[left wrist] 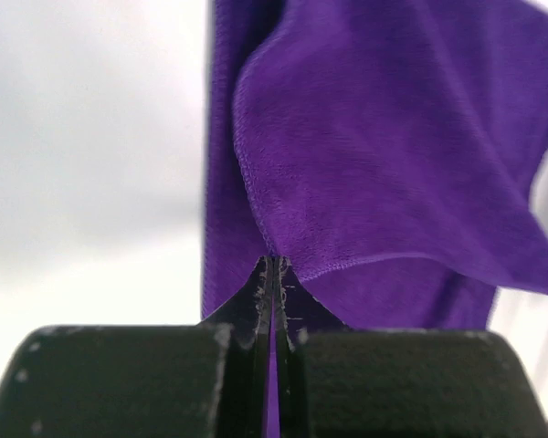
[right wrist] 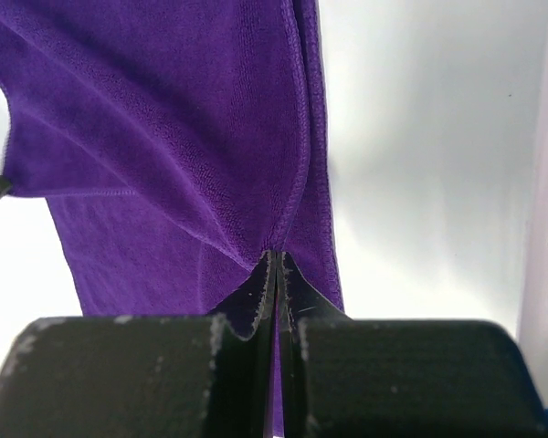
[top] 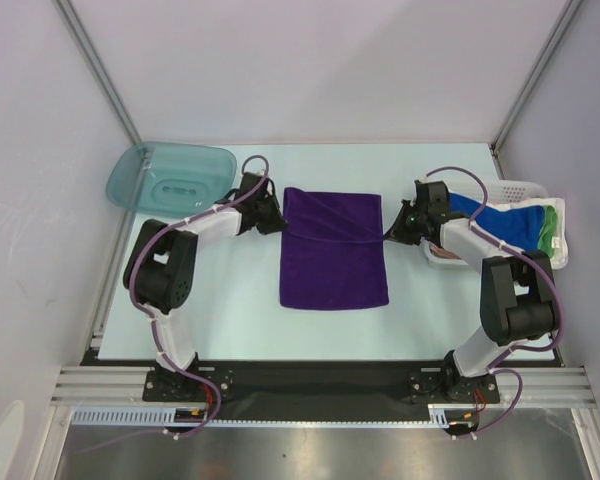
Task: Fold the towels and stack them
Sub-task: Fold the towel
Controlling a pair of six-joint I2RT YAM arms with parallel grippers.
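— Pale table (top: 225, 300), grey walls. Where's the purple towel (top: 332, 255)?
— Spread mid-table. The left hand (top: 277, 222) pinches its left edge, fingers pressed together. The right hand (top: 390, 236) pinches the right edge likewise.
— The others?
— Blue towel (top: 495, 220) and green towel (top: 550, 228) lie in the white basket (top: 528, 188), far right.

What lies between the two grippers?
The purple towel spans the whole stretch, with the left gripper and right gripper each shut on a side edge; the top view shows it.
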